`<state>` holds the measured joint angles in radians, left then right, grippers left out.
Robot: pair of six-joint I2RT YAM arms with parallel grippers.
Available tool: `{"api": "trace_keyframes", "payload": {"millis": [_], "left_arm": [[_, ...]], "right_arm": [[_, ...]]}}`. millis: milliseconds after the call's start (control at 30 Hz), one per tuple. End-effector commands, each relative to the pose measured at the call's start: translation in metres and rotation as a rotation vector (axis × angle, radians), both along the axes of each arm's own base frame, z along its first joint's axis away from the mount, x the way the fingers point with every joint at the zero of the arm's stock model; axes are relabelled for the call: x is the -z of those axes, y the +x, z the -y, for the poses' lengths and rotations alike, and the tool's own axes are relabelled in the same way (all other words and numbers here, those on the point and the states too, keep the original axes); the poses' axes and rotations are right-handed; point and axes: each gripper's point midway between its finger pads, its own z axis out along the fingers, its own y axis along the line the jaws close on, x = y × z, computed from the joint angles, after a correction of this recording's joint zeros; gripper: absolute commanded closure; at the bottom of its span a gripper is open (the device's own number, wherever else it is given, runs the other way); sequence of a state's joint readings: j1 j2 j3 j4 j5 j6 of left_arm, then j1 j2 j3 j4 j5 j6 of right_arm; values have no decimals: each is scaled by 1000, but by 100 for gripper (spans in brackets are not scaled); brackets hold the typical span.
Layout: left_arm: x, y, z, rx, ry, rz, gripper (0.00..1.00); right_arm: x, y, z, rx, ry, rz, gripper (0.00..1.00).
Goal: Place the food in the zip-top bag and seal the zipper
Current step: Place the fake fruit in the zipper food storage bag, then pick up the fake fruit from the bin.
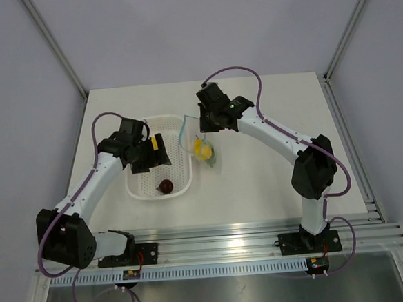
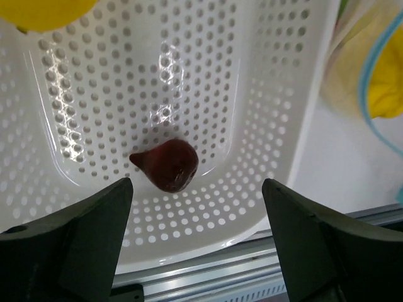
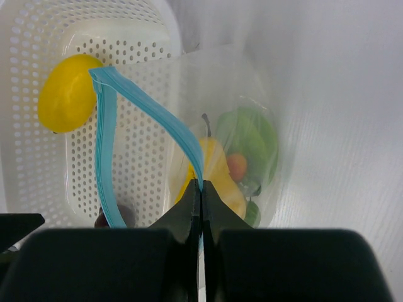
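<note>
Basket [image 2: 315, 75]: dark red fruit [image 2: 169, 165], yellow fruit [image 3: 66, 93]; bag [image 3: 252, 82]: green leaf [image 3: 252, 141]; right gripper [image 3: 201, 189] pinching zipper [image 3: 145, 104], left gripper [image 2: 195, 195] wide, empty

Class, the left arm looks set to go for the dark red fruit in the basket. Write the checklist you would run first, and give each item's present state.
1. Left pincer open: ok.
2. Dark red fruit lies free on the basket floor, ahead of the open fingers: ok.
3. Right pincer shut on the zipper: ok.
4. Zip-top bag mouth held open: ok.
5. All other food bagged: not ok; a yellow fruit also lies in the basket.
6. Mouth wide enough for the fruit: cannot tell.
</note>
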<state>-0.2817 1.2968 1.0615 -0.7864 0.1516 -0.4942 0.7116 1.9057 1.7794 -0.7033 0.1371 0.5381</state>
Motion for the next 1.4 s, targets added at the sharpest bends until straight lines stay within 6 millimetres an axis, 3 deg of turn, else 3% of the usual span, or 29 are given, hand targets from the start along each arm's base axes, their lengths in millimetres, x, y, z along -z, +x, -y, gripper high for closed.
{"api": "trace_keyframes", "payload": {"millis": [0, 367, 700, 867, 967, 1067, 1233, 1367], "left_arm": [[15, -20, -13, 9, 105, -29, 12], [73, -39, 6, 66, 124, -161, 15], [89, -27, 9, 42, 155, -159, 26], [94, -30, 9, 51, 183, -171, 41], [83, -28, 8, 44, 183, -148, 58], [62, -19, -2, 13, 226, -90, 65], [-10, 1, 1, -3, 177, 92, 66], [-66, 13, 20, 29, 61, 222, 66]], "right_arm": [[-32, 3, -3, -6, 56, 69, 100], [-28, 1, -5, -17, 61, 58, 100], [-29, 0, -3, -12, 59, 59, 100], [-29, -1, -3, -13, 59, 61, 100], [-31, -1, -3, -10, 61, 63, 100], [-30, 0, -2, -10, 60, 63, 100], [-30, -1, -1, -9, 57, 65, 100], [-30, -2, -1, -9, 63, 62, 100]]}}
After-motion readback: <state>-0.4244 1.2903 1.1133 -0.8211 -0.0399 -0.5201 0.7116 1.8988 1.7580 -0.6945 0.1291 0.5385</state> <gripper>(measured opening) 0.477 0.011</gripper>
